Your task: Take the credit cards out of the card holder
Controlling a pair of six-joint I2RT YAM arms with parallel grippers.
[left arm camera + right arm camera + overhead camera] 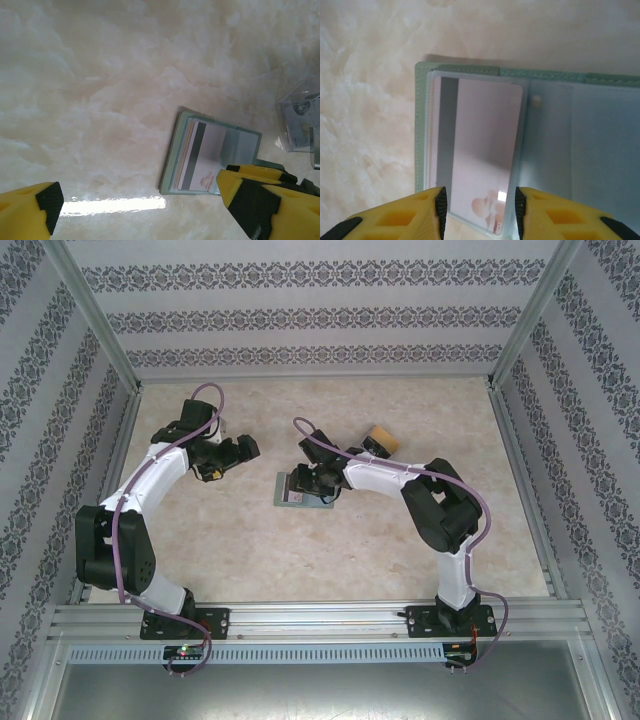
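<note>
In the card holder [422, 125], more than one visible card [480, 150].

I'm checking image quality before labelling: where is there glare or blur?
Left wrist view: a bright glare streak on the table beside the card holder. Right wrist view: a small glint on the pinkish card, fingertips soft. Top view: even light, coarse detail.

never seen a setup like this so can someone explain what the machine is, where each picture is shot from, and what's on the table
Two robot arms are bolted to a marble-look table. One picture looks down from above; the other two come from cameras on each wrist, showing yellow fingers. An open green card holder lies flat, with a pinkish card in its clear sleeve. The right gripper is open around that card's near end; whether it touches is unclear. The left gripper is open beside the holder, holding nothing.
</note>
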